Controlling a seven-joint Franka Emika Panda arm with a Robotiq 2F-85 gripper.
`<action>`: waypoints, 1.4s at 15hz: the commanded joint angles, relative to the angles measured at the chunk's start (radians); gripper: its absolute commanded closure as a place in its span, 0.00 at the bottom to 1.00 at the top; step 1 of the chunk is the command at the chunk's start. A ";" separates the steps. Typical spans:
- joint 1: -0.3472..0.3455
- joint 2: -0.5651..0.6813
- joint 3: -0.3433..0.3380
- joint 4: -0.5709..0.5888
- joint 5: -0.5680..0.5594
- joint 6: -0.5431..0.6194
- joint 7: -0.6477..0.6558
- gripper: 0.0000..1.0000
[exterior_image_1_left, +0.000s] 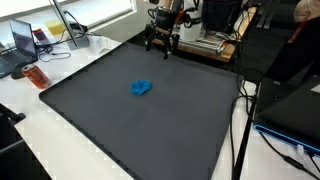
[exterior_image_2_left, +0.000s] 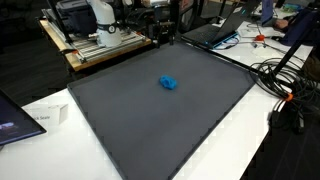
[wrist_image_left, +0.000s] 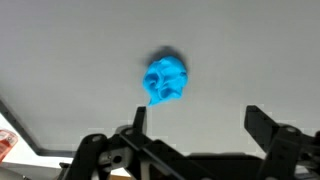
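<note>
Item: black two-fingered gripper (exterior_image_1_left: 161, 42), hanging above the far edge of the large dark grey rectangular mat (exterior_image_1_left: 120, 125), close to the robot's base; also seen in an exterior view (exterior_image_2_left: 162, 34) at the top edge of the mat (exterior_image_2_left: 150, 125). Condition of the gripper (wrist_image_left: 197, 115) in the wrist view: fingers well apart, nothing between them, no contact with any object. Item: small bright blue crumpled lump (exterior_image_1_left: 141, 88) of soft, irregular shape, material not determinable, lying alone near the middle of the mat, well apart from the gripper in both exterior views (exterior_image_2_left: 168, 83). In the wrist view the lump (wrist_image_left: 165, 79) sits on the grey mat surface (wrist_image_left: 70, 50) ahead of the open fingers, nearer the left-hand fingertip (wrist_image_left: 139, 112) than the other one. Surroundings: white tabletop (exterior_image_1_left: 45, 130) bordering the mat; open laptop (exterior_image_1_left: 22, 42) and small reddish-orange object (exterior_image_1_left: 36, 76) at one corner; bundle of black cables (exterior_image_2_left: 285, 95) beside the opposite edge.
</note>
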 joint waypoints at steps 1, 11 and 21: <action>-0.109 0.041 0.077 0.204 0.145 0.158 -0.248 0.00; -0.059 0.197 0.006 0.565 0.230 0.428 -0.517 0.00; -0.045 0.188 -0.009 0.533 0.229 0.417 -0.483 0.00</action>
